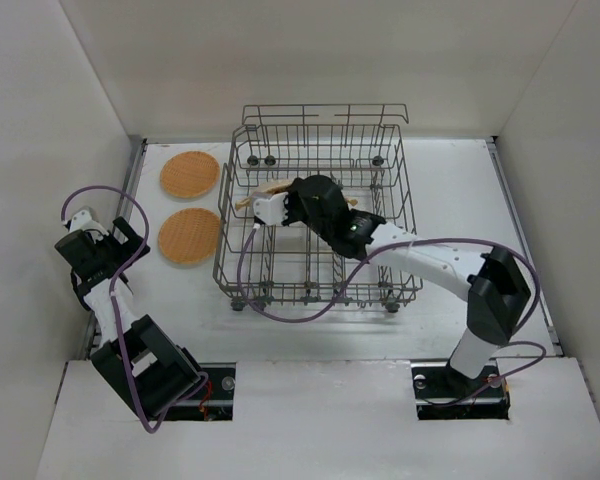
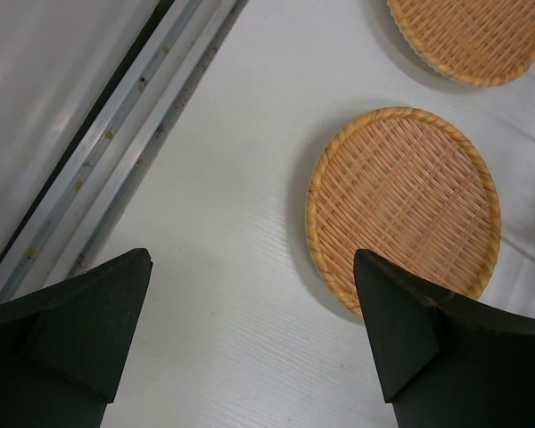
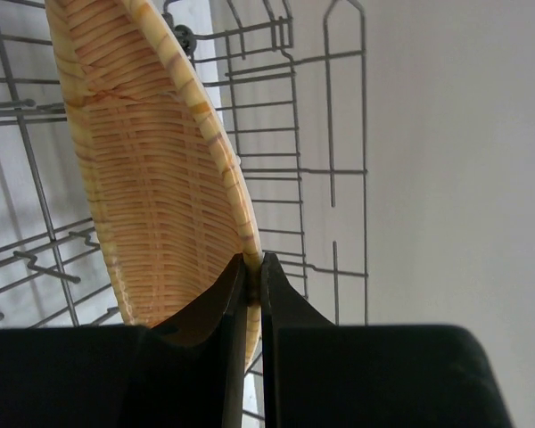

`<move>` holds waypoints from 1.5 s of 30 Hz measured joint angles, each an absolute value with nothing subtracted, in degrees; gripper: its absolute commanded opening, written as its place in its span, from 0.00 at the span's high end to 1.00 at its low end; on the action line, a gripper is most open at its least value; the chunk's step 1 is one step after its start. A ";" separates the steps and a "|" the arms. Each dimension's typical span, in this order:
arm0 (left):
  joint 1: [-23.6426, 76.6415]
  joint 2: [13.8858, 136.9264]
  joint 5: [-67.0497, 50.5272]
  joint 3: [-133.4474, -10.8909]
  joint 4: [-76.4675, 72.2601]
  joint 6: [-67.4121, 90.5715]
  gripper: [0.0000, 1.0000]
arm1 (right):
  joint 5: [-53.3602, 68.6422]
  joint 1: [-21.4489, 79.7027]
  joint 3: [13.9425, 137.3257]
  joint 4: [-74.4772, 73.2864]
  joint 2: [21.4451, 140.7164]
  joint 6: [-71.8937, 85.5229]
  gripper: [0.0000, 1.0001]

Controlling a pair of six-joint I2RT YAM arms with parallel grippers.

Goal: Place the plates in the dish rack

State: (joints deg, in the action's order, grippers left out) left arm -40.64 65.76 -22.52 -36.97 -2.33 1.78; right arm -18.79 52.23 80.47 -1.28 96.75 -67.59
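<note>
The dish rack [image 1: 408, 215] stands at the centre of the table [image 1: 460, 200], toward the far wall. My right arm reaches into its far-left part. My right gripper [image 3: 252, 267] is pressed together on the rim of one plate [image 3: 152, 178]. Both fingers pinch the woven edge from either side. This held plate stands on edge, tilted, with the rack's upright wires [image 3: 330, 169] just behind and beside it. In the top view only a thin tan sliver of it shows beyond my fingertips. I cannot tell whether its lower rim rests on the tines. My left gripper [image 2: 250, 267] is spread wide and holds nothing. It hangs above the bare table surface at the left side, close to the metal rail [image 2: 116, 152] along the table's left edge. Two more plates lie flat on the table to the left of the rack, near each other but not touching. The nearer plate [image 2: 406, 205] lies just beside my left gripper's right finger in the wrist view. The farther plate [image 2: 473, 36] lies beyond it. The table is white. Plain white walls [image 1: 310, 60] enclose it on the left, far and right sides. Purple cables [image 1: 280, 310] loop along both arms.
</note>
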 measured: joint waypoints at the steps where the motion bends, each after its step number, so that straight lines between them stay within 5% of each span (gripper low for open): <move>1: -40.66 65.76 -22.52 -36.97 -2.33 1.78 0.00 | -18.85 52.29 80.47 -0.67 97.78 -68.51 1.00; 45: -43.27 66.30 -25.96 -36.97 -2.33 2.79 0.00 | -28.69 56.47 86.11 -0.62 109.32 -70.04 1.00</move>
